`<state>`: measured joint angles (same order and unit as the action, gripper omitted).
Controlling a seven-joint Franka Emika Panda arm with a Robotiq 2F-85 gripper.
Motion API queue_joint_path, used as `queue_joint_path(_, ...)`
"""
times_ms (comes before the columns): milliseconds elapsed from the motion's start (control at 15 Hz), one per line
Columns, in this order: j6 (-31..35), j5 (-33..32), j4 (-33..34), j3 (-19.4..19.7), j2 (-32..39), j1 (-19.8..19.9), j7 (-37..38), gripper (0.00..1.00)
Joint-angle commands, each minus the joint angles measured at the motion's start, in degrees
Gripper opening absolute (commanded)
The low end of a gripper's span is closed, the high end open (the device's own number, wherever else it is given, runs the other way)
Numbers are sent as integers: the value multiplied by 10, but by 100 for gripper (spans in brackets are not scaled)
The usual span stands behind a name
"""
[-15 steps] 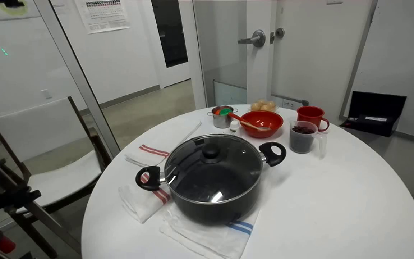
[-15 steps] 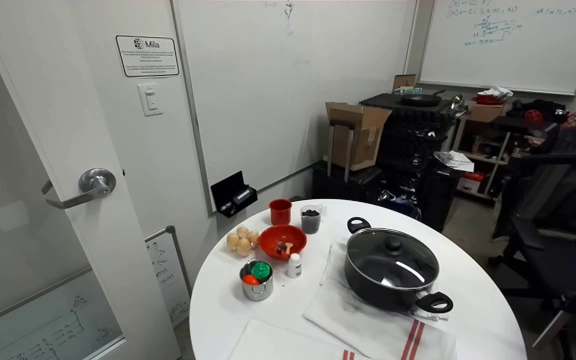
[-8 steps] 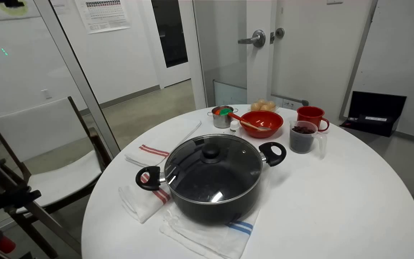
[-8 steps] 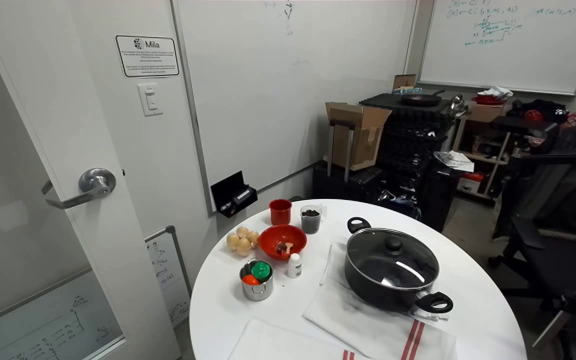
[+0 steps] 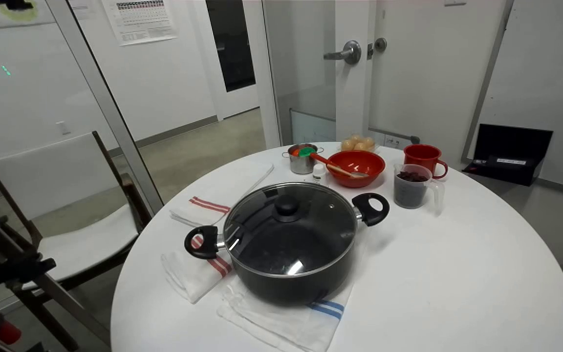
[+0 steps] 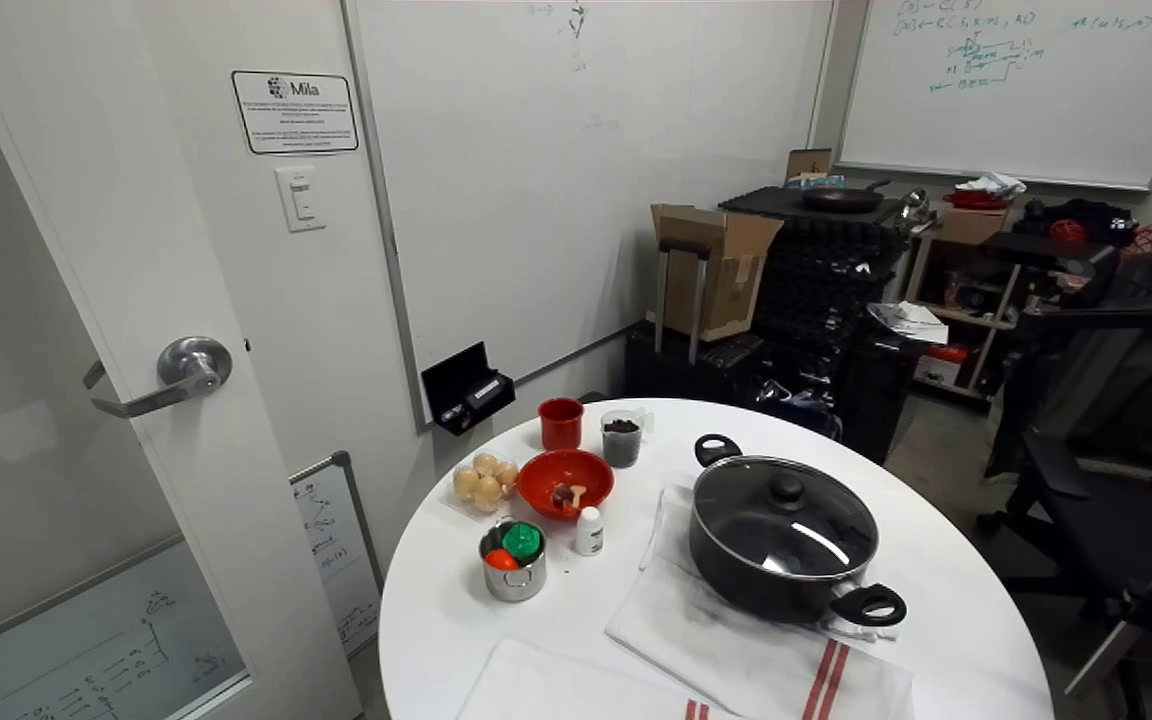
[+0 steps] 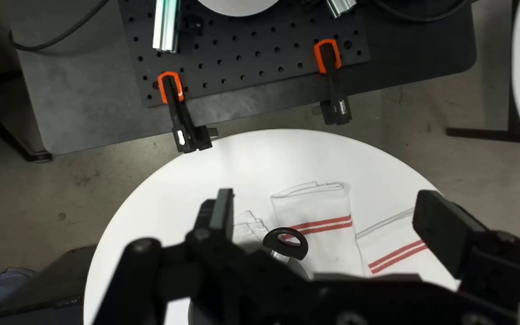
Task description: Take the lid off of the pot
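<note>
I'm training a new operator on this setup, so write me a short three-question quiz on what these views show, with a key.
1. True or false: in both exterior views, the lid sits on the pot.

2. Multiple choice: which vessel near the red mug holds dark pieces? A) red bowl; B) clear measuring cup; C) white bottle.

3. Fill in, open or shut: in the wrist view, the gripper is ____.

Key: 1 true; 2 B; 3 open.

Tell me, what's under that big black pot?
A blue-striped towel pokes out from beneath the pot; a red-striped towel may run under too. The pot's base covers whatever else is there.
</note>
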<state>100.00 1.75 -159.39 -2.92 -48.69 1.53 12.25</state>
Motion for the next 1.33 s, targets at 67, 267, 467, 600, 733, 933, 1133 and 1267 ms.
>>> queue_joint_path(67,9,-11,55,0,79,6,-20,100)
queue_joint_path(267,45,-15,101,8,169,6,-38,100)
queue_joint_path(467,87,-10,146,18,261,2,-64,100)
queue_joint_path(600,107,-10,183,24,326,3,-76,100)
queue_joint_path(733,125,-13,225,28,394,4,-83,100)
queue_joint_path(933,148,-7,288,37,490,6,-92,100)
queue_joint_path(1133,185,-8,342,44,576,10,-75,100)
queue_joint_path(1267,215,-9,371,51,626,12,-61,100)
